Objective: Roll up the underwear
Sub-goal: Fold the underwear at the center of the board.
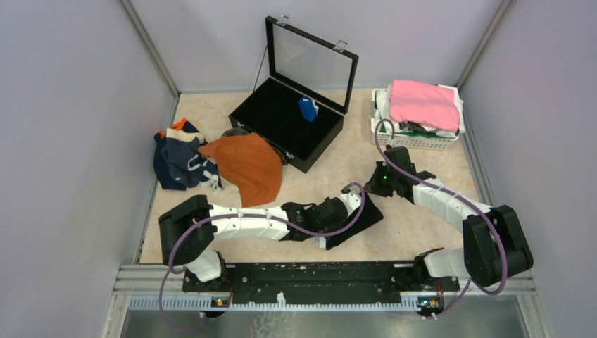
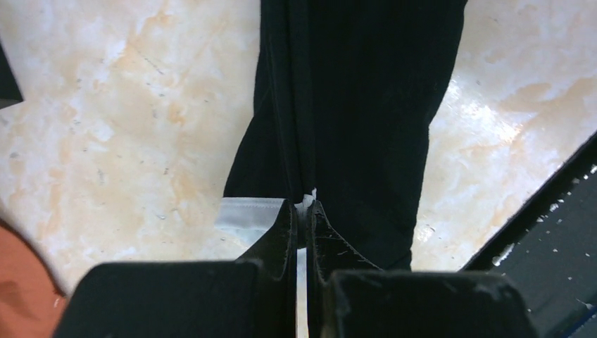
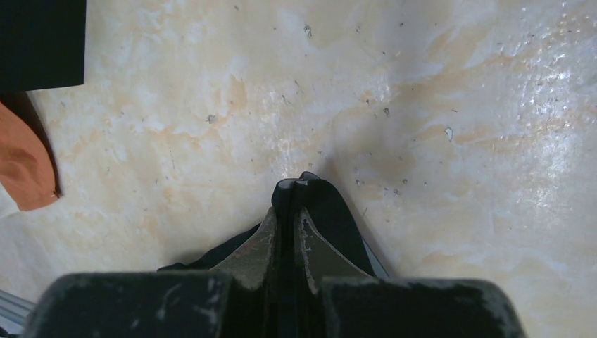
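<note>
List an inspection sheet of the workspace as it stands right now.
Surface: beige marble-patterned tabletop, lightly speckled.
Job's things: black boxer briefs with white waistband held by both tools; rust-orange briefs and navy-and-orange heap at left; royal blue roll inside black glass-lidded case.
Clutter: white slotted basket holding pink folded cloth.
Tools: left tool shut on the waistband; right tool shut on the black fabric.
Cables: purple cables loop along both arms; right loop passes near the basket.
Surroundings: grey walls on three sides.
</note>
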`<state>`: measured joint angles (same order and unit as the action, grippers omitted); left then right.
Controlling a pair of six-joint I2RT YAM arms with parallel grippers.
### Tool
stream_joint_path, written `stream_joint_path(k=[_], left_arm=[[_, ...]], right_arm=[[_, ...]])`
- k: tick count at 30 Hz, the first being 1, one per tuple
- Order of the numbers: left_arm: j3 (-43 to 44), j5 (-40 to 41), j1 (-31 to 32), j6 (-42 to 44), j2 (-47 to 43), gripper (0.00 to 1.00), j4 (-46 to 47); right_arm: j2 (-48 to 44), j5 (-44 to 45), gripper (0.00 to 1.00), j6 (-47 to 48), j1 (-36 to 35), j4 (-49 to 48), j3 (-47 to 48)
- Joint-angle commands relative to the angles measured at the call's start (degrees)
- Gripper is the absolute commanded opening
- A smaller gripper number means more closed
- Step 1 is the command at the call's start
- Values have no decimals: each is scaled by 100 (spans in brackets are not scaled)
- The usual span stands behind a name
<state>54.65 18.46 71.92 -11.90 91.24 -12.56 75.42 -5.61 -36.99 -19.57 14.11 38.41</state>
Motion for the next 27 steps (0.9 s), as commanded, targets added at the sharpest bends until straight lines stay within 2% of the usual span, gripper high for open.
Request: stream_joint_path(k=[1, 7, 13, 21, 27], left_arm=[[-146, -457, 91, -157, -49, 0, 180], [-376, -705, 164, -280, 55, 0, 399], [-352, 370, 128, -554, 50, 0, 220], [79, 732, -564, -7, -102, 0, 169], [230, 881, -755, 356, -146, 0, 117]], right_arm=[[-246, 306, 0, -36, 83, -342, -98], [-428, 334, 0, -45, 85, -413, -170], [-479, 239, 0, 8, 85, -545, 122], [-20, 283, 0, 74, 87, -738, 939], [-219, 385, 0, 4, 85, -740, 769]])
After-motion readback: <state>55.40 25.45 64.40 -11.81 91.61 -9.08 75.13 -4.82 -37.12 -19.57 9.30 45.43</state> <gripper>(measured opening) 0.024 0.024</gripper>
